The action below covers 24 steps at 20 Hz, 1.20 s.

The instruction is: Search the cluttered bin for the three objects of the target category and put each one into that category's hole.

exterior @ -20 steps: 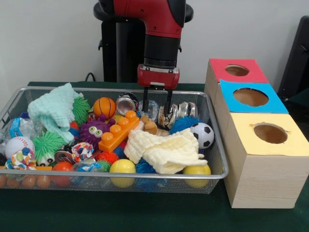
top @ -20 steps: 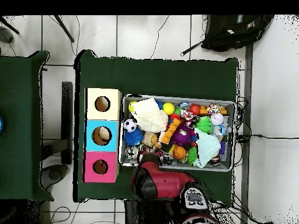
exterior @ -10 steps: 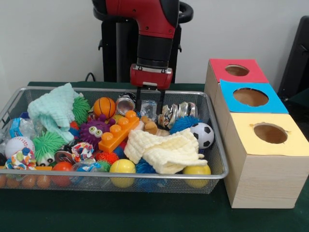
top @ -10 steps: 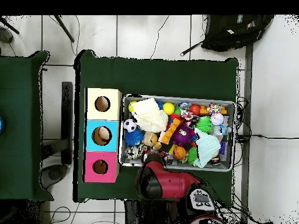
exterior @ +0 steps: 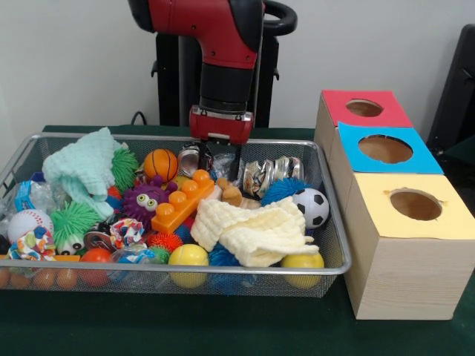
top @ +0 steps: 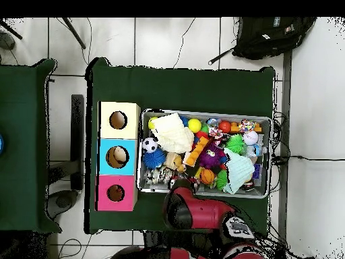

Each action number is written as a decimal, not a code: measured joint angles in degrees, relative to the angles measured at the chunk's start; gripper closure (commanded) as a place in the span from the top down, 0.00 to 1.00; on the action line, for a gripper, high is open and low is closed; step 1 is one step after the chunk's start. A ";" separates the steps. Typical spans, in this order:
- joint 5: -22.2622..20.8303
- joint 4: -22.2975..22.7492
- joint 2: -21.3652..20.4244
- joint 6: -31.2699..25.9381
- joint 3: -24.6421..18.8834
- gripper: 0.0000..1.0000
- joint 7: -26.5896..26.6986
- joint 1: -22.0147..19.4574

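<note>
Over bin (exterior: 335, 261) far side: hand (exterior: 219, 165) down, opening unclear.

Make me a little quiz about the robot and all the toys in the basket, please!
1. True or false: the soccer ball lies in the wire basket.
2. Which box top is nearest the camera in the front view: A red, B blue, C yellow?
3. What colour is the spiky creature with googly eyes?

Key: 1 true. 2 C. 3 purple.
</note>
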State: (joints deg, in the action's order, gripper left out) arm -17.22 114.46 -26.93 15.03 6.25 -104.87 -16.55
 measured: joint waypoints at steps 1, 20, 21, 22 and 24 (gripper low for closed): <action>0.02 -0.12 0.27 0.05 0.00 1.00 -0.01 -0.11; -0.01 -1.49 2.33 1.60 -0.07 0.00 -0.01 0.80; -0.01 -1.49 2.34 1.73 -0.07 0.00 -0.01 0.82; -0.01 -1.49 2.35 2.03 -0.09 0.00 -0.01 0.84; 0.00 -1.50 2.49 3.20 -0.08 0.00 -0.01 0.91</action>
State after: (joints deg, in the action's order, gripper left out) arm -17.22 112.96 -24.44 18.23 6.17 -104.88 -15.64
